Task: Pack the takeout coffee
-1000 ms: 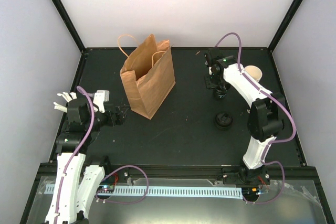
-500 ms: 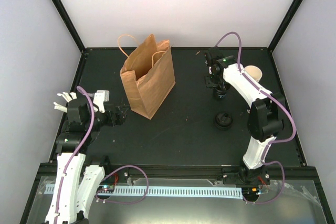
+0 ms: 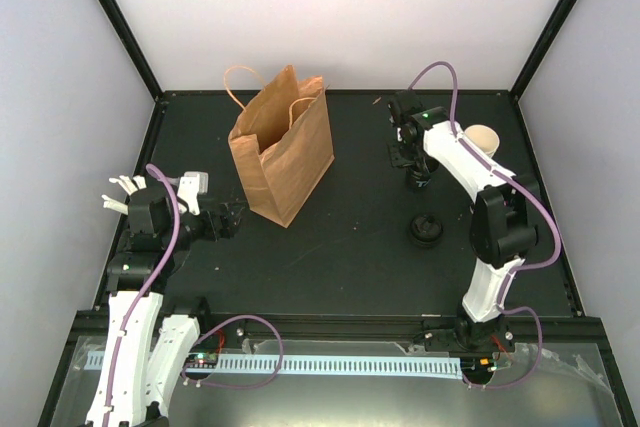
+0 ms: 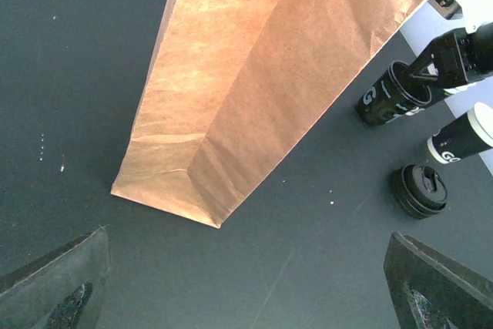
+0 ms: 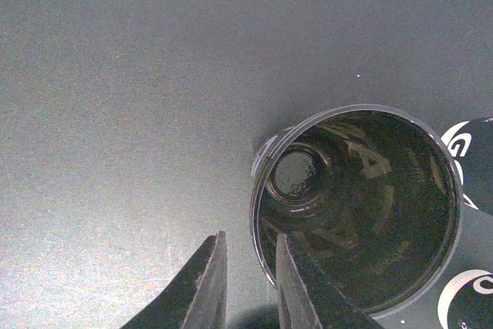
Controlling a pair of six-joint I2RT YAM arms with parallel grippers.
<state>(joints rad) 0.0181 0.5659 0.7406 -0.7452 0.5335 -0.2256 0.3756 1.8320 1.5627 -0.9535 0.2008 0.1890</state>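
- Presently the right gripper (image 3: 415, 173) hangs at the mouth of a black cup with a dark inside (image 5: 362, 206). Its jaws stand a narrow slit apart, with the cup's near rim in or beside that slit. Whether they press the wall I cannot tell.
- At about 2 o'clock of that gripper, just beside the dark cup, stands the takeout coffee (image 3: 484, 137), cream inside showing, not held by anything.
- At 6 o'clock, near, lies what looks like a black lid (image 3: 425, 230).
- At 9 o'clock, well apart, the paper bag (image 3: 283, 152) stands upright with its handles up.
- The left gripper (image 3: 232, 217) has its jaws spread wide around nothing, with the bag at its 1 o'clock.
- Risk: the jaws are at the wrong cup, so closing here would likely lift the dark one, not the coffee.
- Risk: a pinch on a thin paper rim may crumple it or tip the cup against the coffee alongside.
- Hidden: the right arm covers part of the coffee from above, and the left wrist view cuts it at the edge.
- Hidden: the bag's bottom is not visible, and contact at the rim is unclear.
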